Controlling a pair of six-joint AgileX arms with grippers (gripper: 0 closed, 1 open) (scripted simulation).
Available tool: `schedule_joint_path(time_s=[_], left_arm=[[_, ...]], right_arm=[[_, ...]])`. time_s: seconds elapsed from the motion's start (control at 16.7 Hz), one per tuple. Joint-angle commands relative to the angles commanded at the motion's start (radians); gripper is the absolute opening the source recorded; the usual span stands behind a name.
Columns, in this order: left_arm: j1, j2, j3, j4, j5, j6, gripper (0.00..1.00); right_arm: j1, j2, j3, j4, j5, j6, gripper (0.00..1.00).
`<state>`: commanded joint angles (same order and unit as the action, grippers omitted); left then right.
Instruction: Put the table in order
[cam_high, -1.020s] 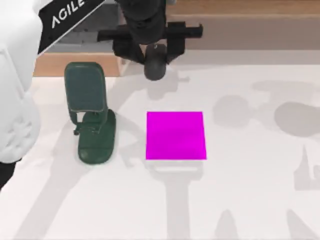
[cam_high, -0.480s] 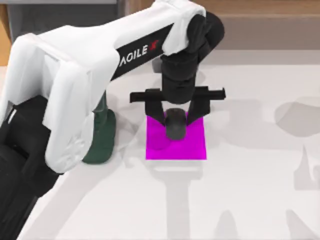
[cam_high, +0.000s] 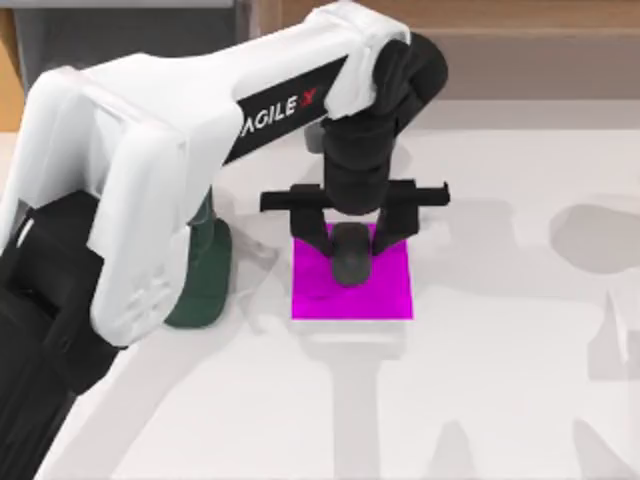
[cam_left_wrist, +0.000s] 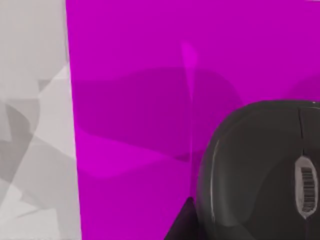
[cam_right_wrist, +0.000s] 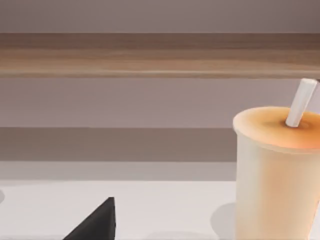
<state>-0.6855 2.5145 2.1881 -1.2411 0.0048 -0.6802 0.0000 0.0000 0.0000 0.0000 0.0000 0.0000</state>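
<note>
Directly under left tool (cam_high: 351, 243): magenta mat (cam_high: 500, 400).

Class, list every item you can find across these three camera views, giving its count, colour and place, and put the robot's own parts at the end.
Dark grey computer mouse: one, held between the left gripper's fingers, over the mat's rear half.
Magenta square mat: one, flat on the table, near the middle.
Dark green phone stand: one, on the table left of the mat, partly behind the left arm.
Pale orange cup with a white straw: one, on the table, seen from the right wrist.
White tabletop: one, under everything.
Tan wooden furniture: one, along the rear edge.
Left gripper: black, shut on the mouse above the mat.
Right gripper: a black fingertip, near the cup.
</note>
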Motion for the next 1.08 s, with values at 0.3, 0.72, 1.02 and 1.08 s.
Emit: schedule_joint_path(time_s=[0.3,0.72,1.02,1.08], left_arm=[[0.000,0.000,0.000,0.000,0.000,0.000,0.23],[0.000,0.000,0.000,0.000,0.000,0.000,0.75],[0.000,0.000,0.000,0.000,0.000,0.000,1.00],[0.000,0.000,0.000,0.000,0.000,0.000,1.00]], right_arm=[[0.000,0.000,0.000,0.000,0.000,0.000,1.00],[0.000,0.000,0.000,0.000,0.000,0.000,1.00],[0.000,0.000,0.000,0.000,0.000,0.000,1.00],[0.000,0.000,0.000,0.000,0.000,0.000,1.00]])
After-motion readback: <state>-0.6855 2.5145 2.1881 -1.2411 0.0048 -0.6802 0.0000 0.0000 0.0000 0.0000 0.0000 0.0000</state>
